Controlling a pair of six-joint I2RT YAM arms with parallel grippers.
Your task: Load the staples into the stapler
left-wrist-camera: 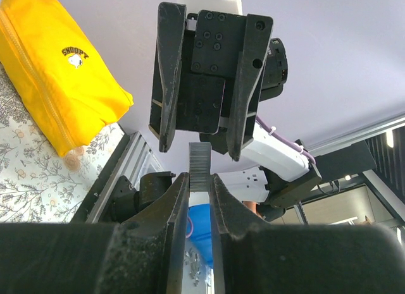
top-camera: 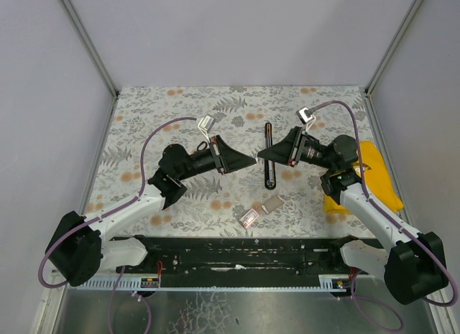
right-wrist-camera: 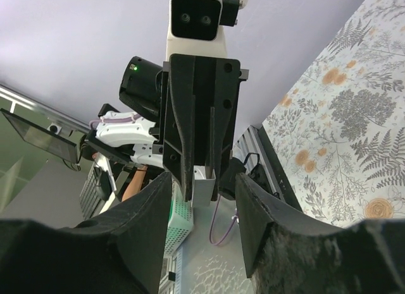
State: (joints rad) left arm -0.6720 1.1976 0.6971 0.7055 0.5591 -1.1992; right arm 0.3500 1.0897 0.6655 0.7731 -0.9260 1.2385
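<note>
Top external shows the stapler (top-camera: 269,176) lying on the table (top-camera: 180,111) with its long axis running 12 to 6 o'clock. The two arms meet nose to nose right over its middle, the left gripper (top-camera: 253,160) coming in from 9 o'clock and the right gripper (top-camera: 262,156) from 3. In the left wrist view we see the left fingers pinched tight on a short strip of staples (left-wrist-camera: 200,164), which stands out past their tips towards the opposite arm. The right jaws are spread wide to either side of the strip's free end and, as far as we can tell, are not touching it. So for the right gripper the staples lie dead ahead at 9 o'clock, and we read this as a handover about to close. The strip's long axis appears to run 9 to 3, across the stapler's line, so we judge it needs a quarter turn before it can drop into the channel. The right tip looks nearer the stapler, the left just at its 9 o'clock side. We cannot tell how high either one is above it. A yellow pouch (top-camera: 374,177) sits well apart at 3 o'clock.
</note>
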